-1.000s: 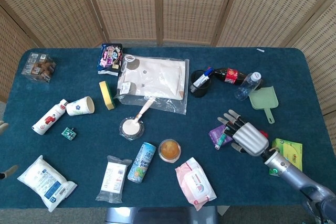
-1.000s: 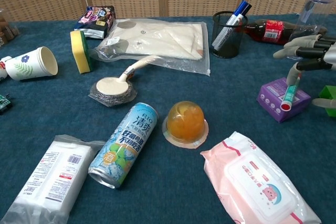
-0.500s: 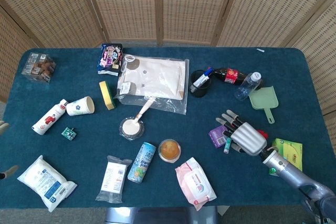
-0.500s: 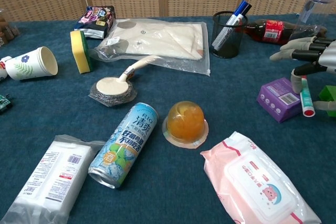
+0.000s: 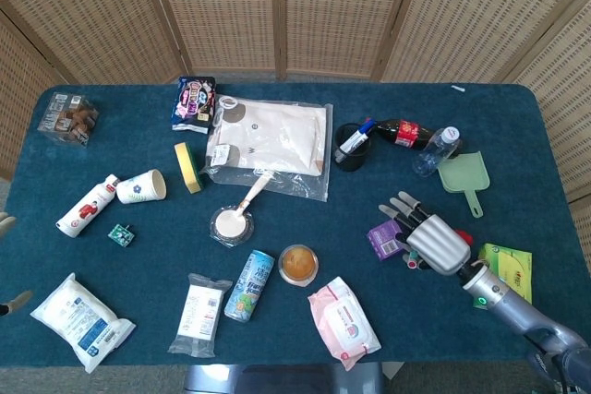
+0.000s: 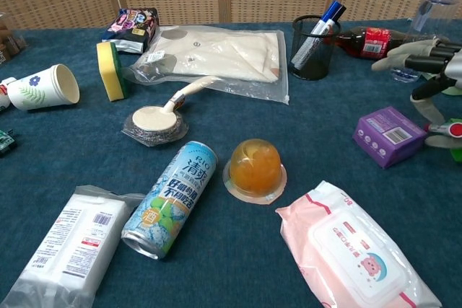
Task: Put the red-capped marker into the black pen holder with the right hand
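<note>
**Red-capped marker pinched in the right hand, well apart from the pen holder**

At the far left edge of the head view, only fingertips of the left hand [image 5: 6,220]; no telling how far open.

Containers, left to right: paper cup [image 6: 43,86] on its side, mouth turned right, nothing visible inside. Drink can [image 6: 169,199] lying flat near the front edge. Sealed jelly cup [image 6: 255,166] upside down just right of the can, orange contents showing through. Black pen holder [image 6: 312,48] upright toward the back of the tabletop [image 5: 517,117], with a blue-capped marker [image 6: 326,18] leaning inside. Cola bottle [image 6: 368,40] on its side just right of the holder. Clear water bottle [image 5: 436,150] beyond it.

Right hand [image 5: 434,244] low over the right part of the tabletop, just right of a purple box [image 6: 388,135]. Thumb and one finger closed on the red-capped marker [image 6: 455,130], cap end toward the chest camera; other fingers spread and pointing toward the holder. Marker off the box and off the cloth, well apart from the holder.

Open room: bare blue cloth between the purple box and the holder. Tighter on the holder's right side, with both bottles and a green dustpan [image 5: 464,175] there. Green box [image 5: 506,269] just beside the wrist, wet-wipes pack [image 6: 354,250] toward the front edge.
</note>
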Available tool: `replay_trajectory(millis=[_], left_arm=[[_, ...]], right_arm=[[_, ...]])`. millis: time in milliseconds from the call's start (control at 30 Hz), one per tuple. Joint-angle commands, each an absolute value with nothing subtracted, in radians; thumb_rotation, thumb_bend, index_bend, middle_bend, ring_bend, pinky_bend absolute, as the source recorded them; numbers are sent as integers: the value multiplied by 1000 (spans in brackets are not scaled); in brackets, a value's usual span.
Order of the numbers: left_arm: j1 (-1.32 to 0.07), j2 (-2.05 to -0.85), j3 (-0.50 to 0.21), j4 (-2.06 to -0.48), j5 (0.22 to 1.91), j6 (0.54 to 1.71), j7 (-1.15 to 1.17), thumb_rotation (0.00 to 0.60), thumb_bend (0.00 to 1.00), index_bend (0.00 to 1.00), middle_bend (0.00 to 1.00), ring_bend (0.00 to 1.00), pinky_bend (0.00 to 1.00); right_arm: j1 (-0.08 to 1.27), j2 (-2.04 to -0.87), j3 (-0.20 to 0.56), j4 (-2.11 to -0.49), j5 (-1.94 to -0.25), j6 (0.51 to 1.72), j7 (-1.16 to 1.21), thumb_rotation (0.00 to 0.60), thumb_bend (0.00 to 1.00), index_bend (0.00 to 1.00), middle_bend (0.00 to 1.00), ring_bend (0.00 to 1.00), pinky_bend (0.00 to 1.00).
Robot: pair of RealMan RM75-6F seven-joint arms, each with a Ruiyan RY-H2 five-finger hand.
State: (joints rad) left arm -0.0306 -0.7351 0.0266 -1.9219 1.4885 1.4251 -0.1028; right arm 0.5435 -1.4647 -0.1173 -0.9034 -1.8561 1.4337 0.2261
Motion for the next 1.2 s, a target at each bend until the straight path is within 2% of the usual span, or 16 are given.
replay_trajectory(millis=[33,500,733,967,1200], left_arm=[[-31,-734,27,-1922,1489,1425,-104,600,65,0,0,0,0],[-23,-724,30,-1904,1505,1439,-156,600,65,0,0,0,0],[-23,-721,32,-1898,1512,1439,-173,600,66,0,0,0,0],[-25,-722,34,-1898,1517,1435,-170,600,66,0,0,0,0],[-32,-722,32,-1893,1503,1421,-176,600,66,0,0,0,0]], right_arm=[[548,-1441,-105,-933,-1852,1448,220,600,278,685,76,0,108],[607,-1257,-6,-1239,-1796,1426,148,600,299,683,79,0,108],[666,-1194,97,-1412,-1704,1352,134,600,304,681,91,0,111],[745,-1200,213,-1506,-1565,1239,112,600,321,687,94,0,122],[815,-1310,315,-1476,-1399,1160,109,600,342,696,102,0,134]])
